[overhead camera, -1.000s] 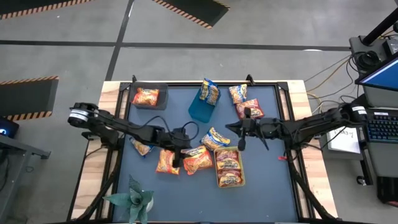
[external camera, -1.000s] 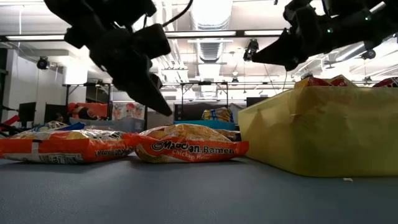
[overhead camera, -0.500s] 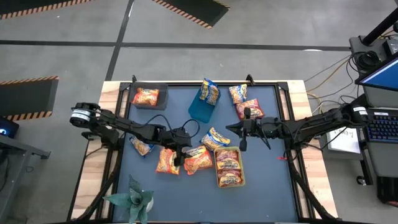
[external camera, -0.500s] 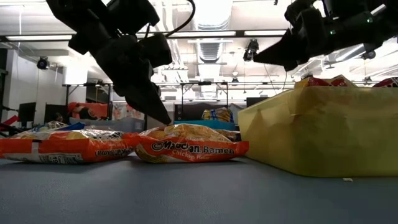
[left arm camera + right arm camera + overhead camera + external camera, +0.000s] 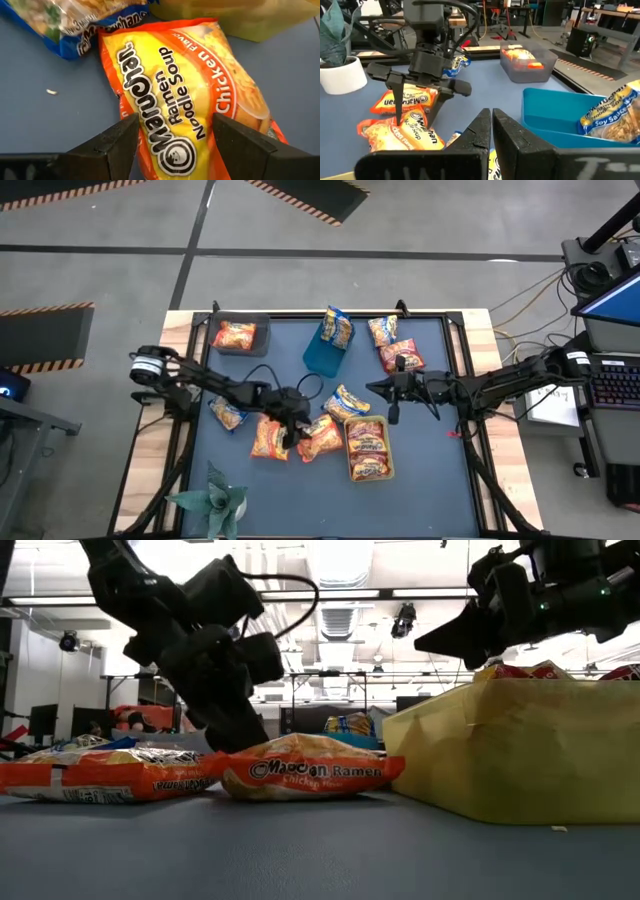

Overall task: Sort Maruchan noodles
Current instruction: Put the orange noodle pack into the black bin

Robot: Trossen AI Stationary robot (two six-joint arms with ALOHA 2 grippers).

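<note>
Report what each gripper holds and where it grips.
Nothing is gripped. The left gripper stands open, its fingers straddling the orange packet on the table. The right gripper is shut and empty, hovering above the table.

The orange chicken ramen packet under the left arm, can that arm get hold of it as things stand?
Probably yes. The left tool is open, its fingers straddling the orange chicken ramen packet, which lies flat on the table with nothing on top. The yellow bin sits beside it, not in the way.
</note>
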